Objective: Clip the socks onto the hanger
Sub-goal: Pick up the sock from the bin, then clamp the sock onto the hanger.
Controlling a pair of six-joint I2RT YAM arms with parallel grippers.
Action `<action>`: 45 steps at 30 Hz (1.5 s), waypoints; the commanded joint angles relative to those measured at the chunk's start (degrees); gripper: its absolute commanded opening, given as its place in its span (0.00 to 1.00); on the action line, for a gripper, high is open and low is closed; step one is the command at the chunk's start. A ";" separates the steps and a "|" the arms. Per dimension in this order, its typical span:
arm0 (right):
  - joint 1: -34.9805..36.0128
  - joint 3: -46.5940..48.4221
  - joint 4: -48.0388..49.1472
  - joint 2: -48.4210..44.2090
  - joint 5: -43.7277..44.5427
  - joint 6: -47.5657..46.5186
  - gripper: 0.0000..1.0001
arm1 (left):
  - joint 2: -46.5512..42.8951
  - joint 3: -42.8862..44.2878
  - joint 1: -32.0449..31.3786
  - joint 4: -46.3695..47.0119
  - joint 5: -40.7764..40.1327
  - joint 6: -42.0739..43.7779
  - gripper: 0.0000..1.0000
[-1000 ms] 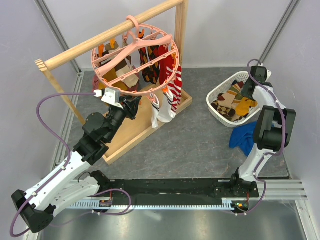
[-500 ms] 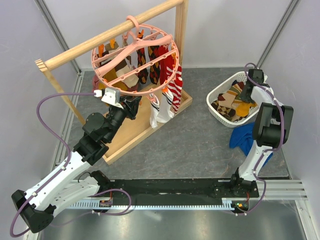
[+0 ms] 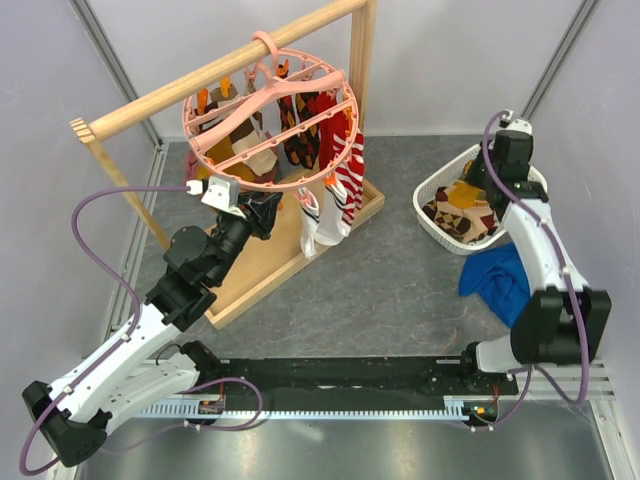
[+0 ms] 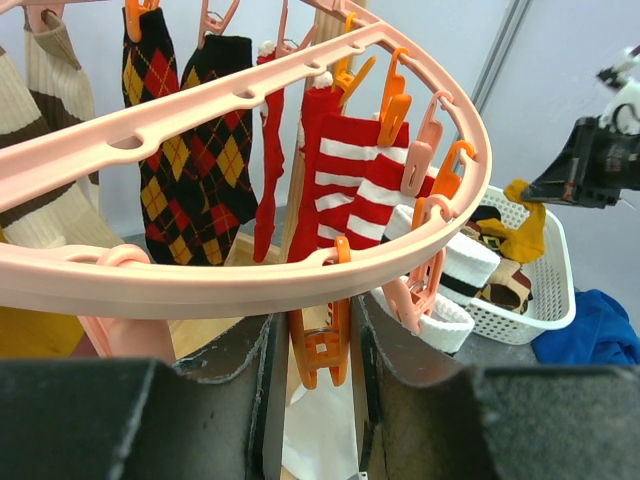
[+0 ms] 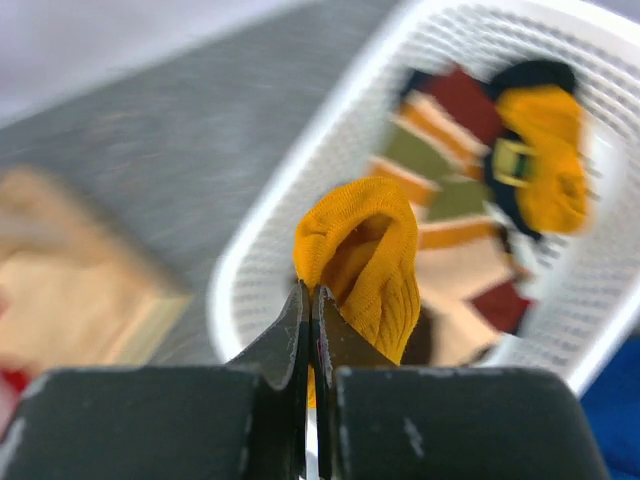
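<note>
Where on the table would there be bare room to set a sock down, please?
The open grey table between the wooden base and the basket is bare, running forward to the arms' rail. Crowded: under the hanger, where socks hang; inside the basket; the blue cloth covers the floor just in front of it.

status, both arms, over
Left gripper shut on orange clip of hanger. Right gripper shut on mustard sock above basket. Nothing seen blocking.

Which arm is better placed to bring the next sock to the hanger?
Right. The right gripper is shut on a mustard sock above the basket; the left gripper pinches an orange clip under the hanger ring.
</note>
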 commanded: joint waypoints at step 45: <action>73.84 -18.84 48.42 -9.39 12.65 -28.43 0.00 | -2.10 0.41 0.65 -2.35 8.03 -5.89 0.02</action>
